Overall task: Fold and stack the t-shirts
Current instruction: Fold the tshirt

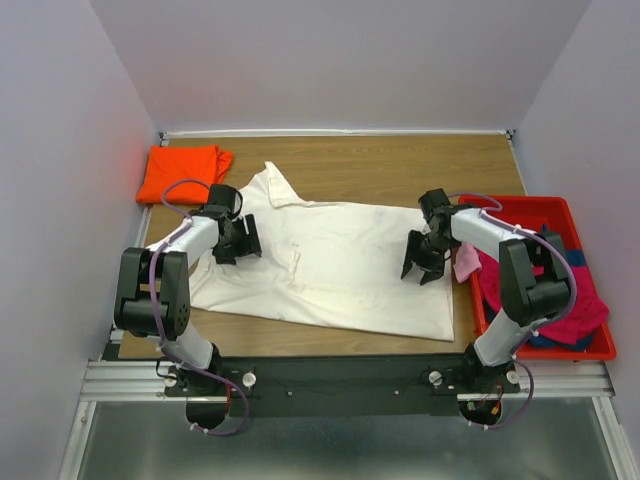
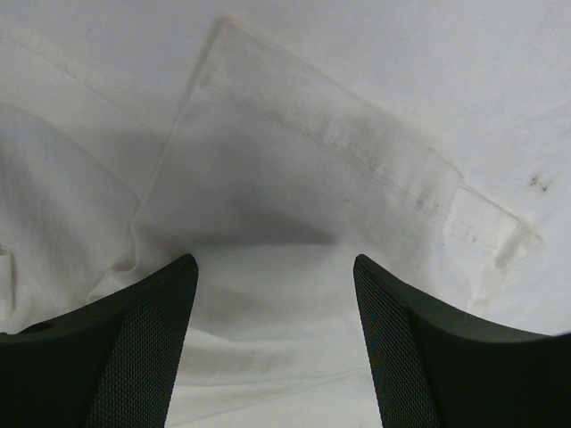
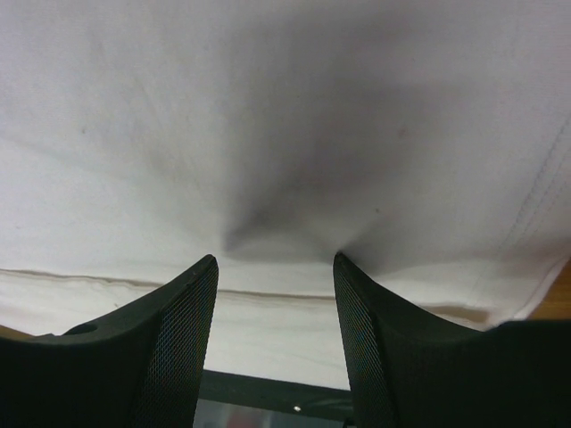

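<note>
Left fingers (image 2: 134, 357), right fingers (image 3: 161, 357) spread on cream shirt (image 1: 340, 260); orange shirt (image 1: 180, 170) behind; red bin (image 1: 530, 208) rightward.

T-shirts: five. One cream-white shirt (image 1: 340, 265), under left gripper (image 1: 238, 240) and right gripper (image 1: 425, 262). One orange shirt (image 1: 183, 170), beyond left gripper. Three just outboard of right gripper: pale pink shirt (image 1: 466, 262), magenta shirt (image 1: 580, 310), dark blue shirt (image 1: 548, 341). Red bin (image 1: 545, 207): one. Arms: two. Table (image 1: 400, 170): one.
</note>
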`<state>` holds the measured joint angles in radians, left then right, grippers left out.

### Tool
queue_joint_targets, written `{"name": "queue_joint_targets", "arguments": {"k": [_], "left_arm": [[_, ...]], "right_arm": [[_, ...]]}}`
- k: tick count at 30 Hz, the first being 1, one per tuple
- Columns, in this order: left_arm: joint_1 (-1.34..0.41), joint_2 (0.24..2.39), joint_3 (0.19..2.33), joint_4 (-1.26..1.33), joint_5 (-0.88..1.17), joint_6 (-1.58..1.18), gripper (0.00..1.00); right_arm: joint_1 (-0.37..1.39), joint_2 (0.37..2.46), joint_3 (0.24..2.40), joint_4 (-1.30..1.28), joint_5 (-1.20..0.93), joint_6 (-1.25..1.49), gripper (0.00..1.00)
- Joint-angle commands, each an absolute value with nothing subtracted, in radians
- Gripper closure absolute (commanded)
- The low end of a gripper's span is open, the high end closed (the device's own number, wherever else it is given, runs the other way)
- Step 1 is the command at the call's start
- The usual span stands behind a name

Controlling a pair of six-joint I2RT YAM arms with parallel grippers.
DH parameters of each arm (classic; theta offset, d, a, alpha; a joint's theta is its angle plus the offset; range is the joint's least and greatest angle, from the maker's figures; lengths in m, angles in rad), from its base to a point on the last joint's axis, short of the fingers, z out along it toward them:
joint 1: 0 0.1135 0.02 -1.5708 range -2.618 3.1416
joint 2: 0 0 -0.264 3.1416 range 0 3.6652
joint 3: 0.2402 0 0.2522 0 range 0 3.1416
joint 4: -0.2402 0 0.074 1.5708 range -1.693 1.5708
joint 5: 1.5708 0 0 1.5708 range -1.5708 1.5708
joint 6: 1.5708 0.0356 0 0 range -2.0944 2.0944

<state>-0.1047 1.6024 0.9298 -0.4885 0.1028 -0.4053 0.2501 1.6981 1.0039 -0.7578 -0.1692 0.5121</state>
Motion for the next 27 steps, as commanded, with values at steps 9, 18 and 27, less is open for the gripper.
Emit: {"name": "queue_joint_targets", "arguments": {"k": [9, 18, 27], "left_arm": [[-0.098, 1.678, 1.371, -0.62, 0.126, -0.384, 0.21], [-0.133, 2.058, 1.886, -0.615, 0.219, -0.348, 0.23], [-0.135, 2.299, 2.137, -0.627, 0.126, -0.331, 0.24]], "right_arm": [[0.256, 1.735, 1.377, -0.92, 0.024, 0.503, 0.34], [0.175, 1.939, 1.572, -0.901, 0.159, 0.453, 0.38], [0.121, 2.045, 1.657, -0.865, 0.156, 0.445, 0.41]]}}
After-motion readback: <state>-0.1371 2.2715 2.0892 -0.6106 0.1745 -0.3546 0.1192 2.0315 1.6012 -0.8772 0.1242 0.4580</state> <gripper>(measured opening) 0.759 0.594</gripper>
